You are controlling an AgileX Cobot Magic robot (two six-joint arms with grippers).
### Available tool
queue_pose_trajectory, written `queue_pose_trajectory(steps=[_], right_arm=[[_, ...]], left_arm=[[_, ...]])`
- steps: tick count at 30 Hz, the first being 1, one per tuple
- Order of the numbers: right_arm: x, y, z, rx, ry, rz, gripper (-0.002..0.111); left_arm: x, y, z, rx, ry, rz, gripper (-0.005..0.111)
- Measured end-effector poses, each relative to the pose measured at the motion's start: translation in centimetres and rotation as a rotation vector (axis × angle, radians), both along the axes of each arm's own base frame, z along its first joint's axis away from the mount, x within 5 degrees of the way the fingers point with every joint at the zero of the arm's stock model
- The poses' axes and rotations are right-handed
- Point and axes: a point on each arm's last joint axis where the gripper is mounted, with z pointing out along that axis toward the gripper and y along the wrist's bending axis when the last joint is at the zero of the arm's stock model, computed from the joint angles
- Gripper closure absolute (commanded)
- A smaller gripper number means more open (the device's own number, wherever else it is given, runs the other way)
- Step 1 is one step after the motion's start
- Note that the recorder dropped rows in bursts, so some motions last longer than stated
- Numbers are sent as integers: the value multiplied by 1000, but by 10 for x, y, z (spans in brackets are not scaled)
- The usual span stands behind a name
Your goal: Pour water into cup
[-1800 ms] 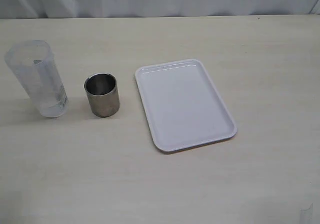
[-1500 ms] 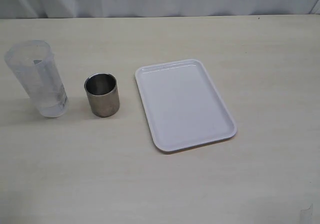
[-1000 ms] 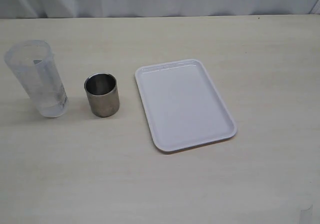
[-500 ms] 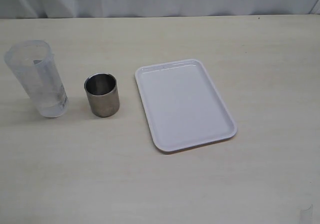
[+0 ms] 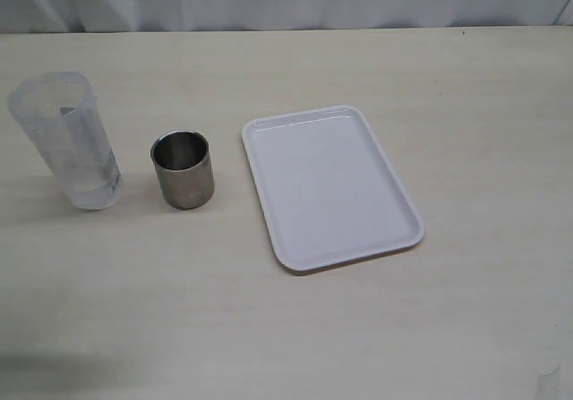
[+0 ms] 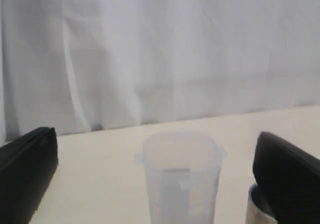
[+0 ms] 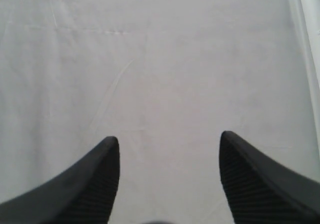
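Left gripper [image 6: 156,146]: jaws are seen spread wide, with nothing gripped; one black finger [image 6: 27,169] is set at each edge of the wrist view.
Right gripper [image 7: 169,144]: jaws are seen parted, with nothing held between them; only white cloth is faced.
Table [image 5: 269,328]: a pale wood-look top, on which everything below is set.
Beaker [image 5: 72,145]: translucent plastic, stood upright at the left of the exterior view; it is framed between the left fingers but ahead of them and is not touched.
Water [image 5: 94,190]: a thin clear layer is faintly made out at the beaker's base.
Cup [image 5: 183,169]: brushed steel with a dark inside, stood upright between beaker and tray, close to the beaker but apart from both.
Tray [image 5: 331,185]: white and rectangular, laid flat and slightly skewed.
Curtain [image 6: 150,48]: white, hung behind the far table edge.
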Motion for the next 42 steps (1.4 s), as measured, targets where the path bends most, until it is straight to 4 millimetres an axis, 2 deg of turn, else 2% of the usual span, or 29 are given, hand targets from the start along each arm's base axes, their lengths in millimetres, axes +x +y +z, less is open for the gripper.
queue_pose_trajectory(steps=[7, 19, 24, 36, 42], right_arm=[[9, 0, -3, -1, 52, 1, 49], [9, 0, -3, 1, 49, 2, 49], [9, 0, -3, 1, 51, 2, 49], [9, 0, -3, 1, 52, 2, 50], [9, 0, -3, 1, 52, 2, 50]], left_arm=[[21, -6, -27, 15, 153, -60, 2], [44, -14, -60, -38, 221, -144, 2], [56, -15, -81, -10, 315, -159, 2], [103, -17, -104, -9, 349, -173, 2], [115, -18, -108, -7, 341, -181, 2]])
